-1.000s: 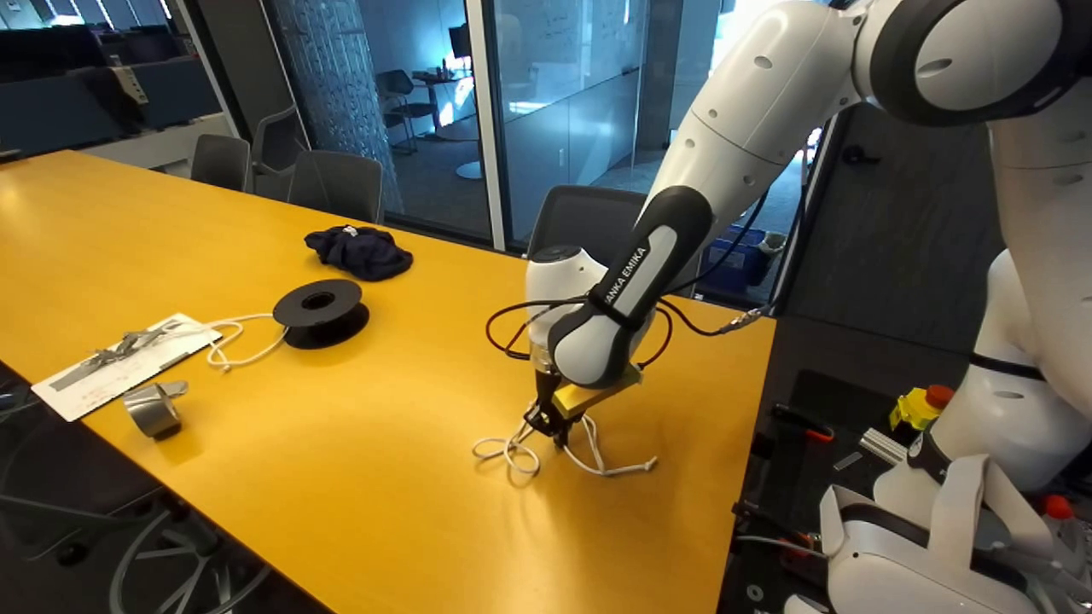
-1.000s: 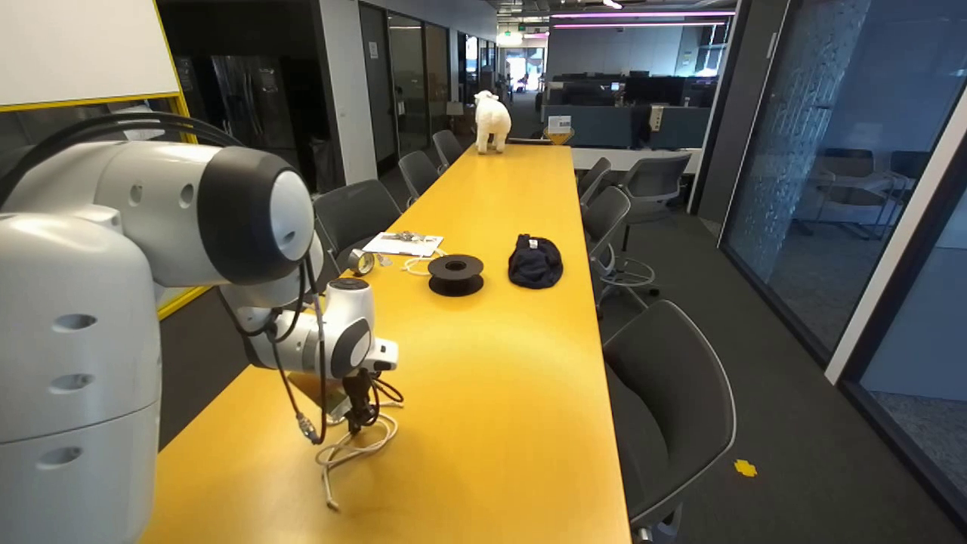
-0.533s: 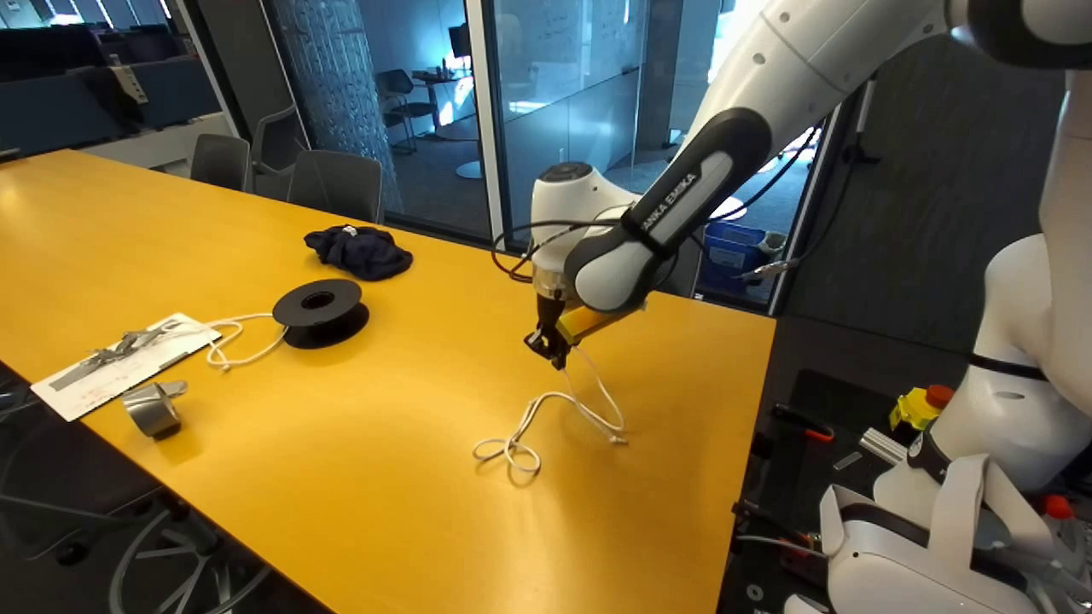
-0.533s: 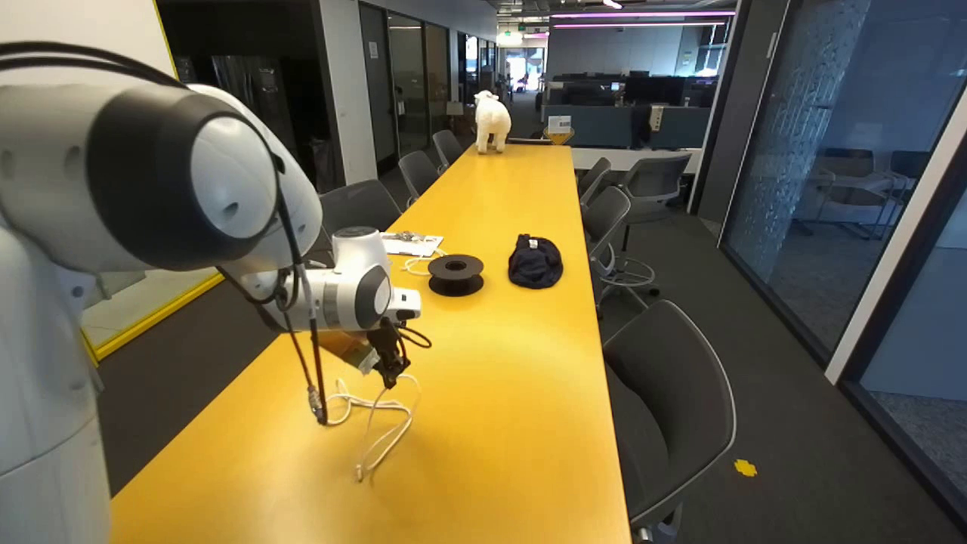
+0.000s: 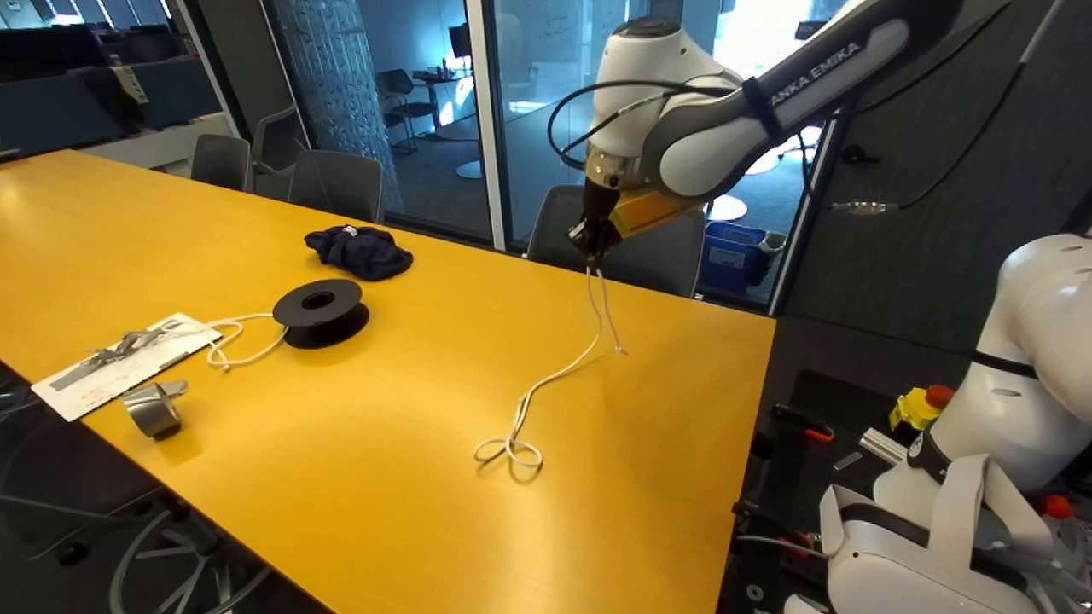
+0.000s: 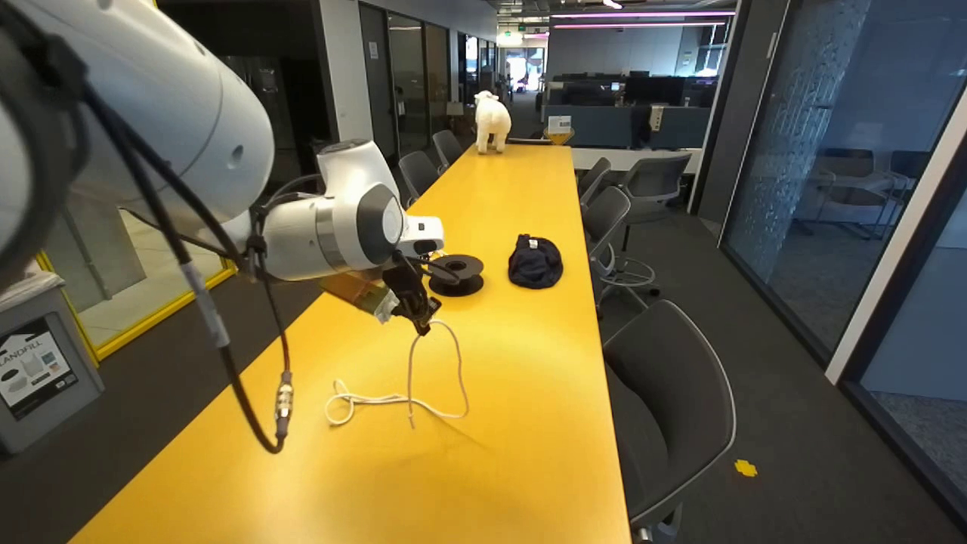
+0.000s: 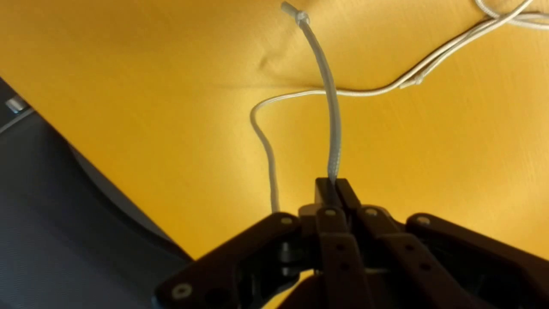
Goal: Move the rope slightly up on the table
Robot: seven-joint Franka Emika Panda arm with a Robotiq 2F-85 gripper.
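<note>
The whitish rope [image 5: 522,411] hangs from my gripper [image 5: 593,263], with its far part lying in small loops on the yellow-orange table [image 5: 384,512]. The rope [image 6: 378,400] and gripper [image 6: 425,326] also show in an exterior view, above the table [image 6: 529,453]. In the wrist view my gripper [image 7: 336,184] is shut on the rope [image 7: 334,124], pinched between the fingertips. A short knotted end hangs free. A longer part runs down behind the left finger to the table [image 7: 171,128]. The gripper is well above the table near its chair-side edge. The pinched stretch is partly hidden.
A black spool [image 5: 294,309], a dark blue cloth [image 5: 360,255], a white board [image 5: 72,388] with a grey item and a tape roll [image 5: 152,413] lie farther along the table. White cord lies beside the spool. A chair [image 6: 672,408] stands at the table's side.
My gripper has risen from near the table and moved toward the chair-side edge, pulling the rope up and straighter. The looped end has stayed almost in place.
</note>
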